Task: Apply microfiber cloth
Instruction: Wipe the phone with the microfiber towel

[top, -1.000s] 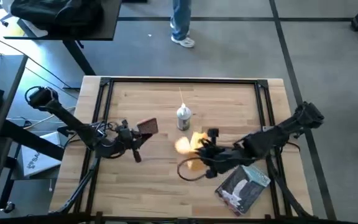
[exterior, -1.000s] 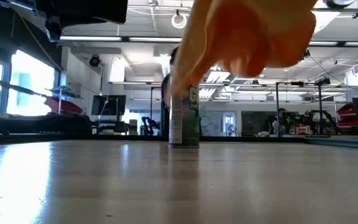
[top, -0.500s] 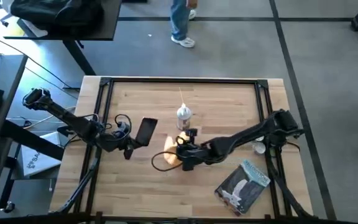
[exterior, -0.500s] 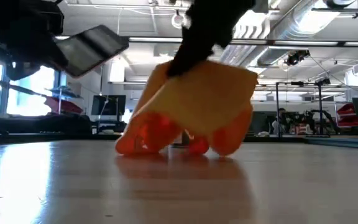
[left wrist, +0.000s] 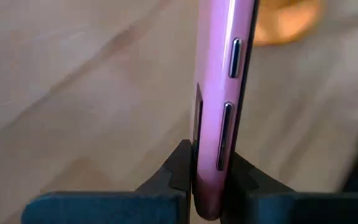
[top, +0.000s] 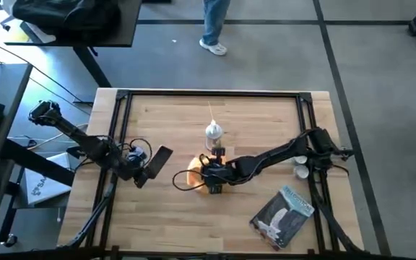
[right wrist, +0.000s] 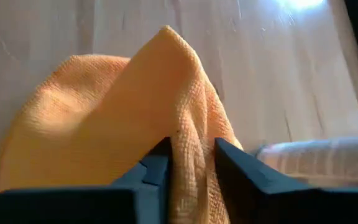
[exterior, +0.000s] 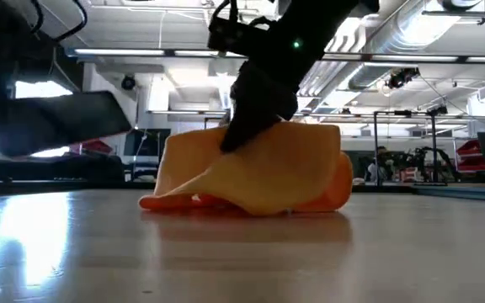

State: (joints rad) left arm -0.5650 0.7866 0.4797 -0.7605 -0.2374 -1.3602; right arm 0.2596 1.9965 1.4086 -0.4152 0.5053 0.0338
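Microfiber cloth [exterior: 251, 177], soft, woven orange, slumps on wood, pinched by right fingers [right wrist: 151, 168]; left fingers [left wrist: 179, 165] clamp the smooth pink-edged phone [left wrist: 219, 106].

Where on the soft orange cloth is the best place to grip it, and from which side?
Judging by its pose, grip the raised fold of the soft orange microfiber cloth, coming from above. The rest lies slumped on the wooden table; the right end effector already pinches that ridge.

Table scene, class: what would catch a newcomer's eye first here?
The orange cloth stands out, bunched on the middle of the table, pinched from above by the right gripper. To its left, the left gripper holds a phone by its edge, and a spray bottle stands just behind the cloth.
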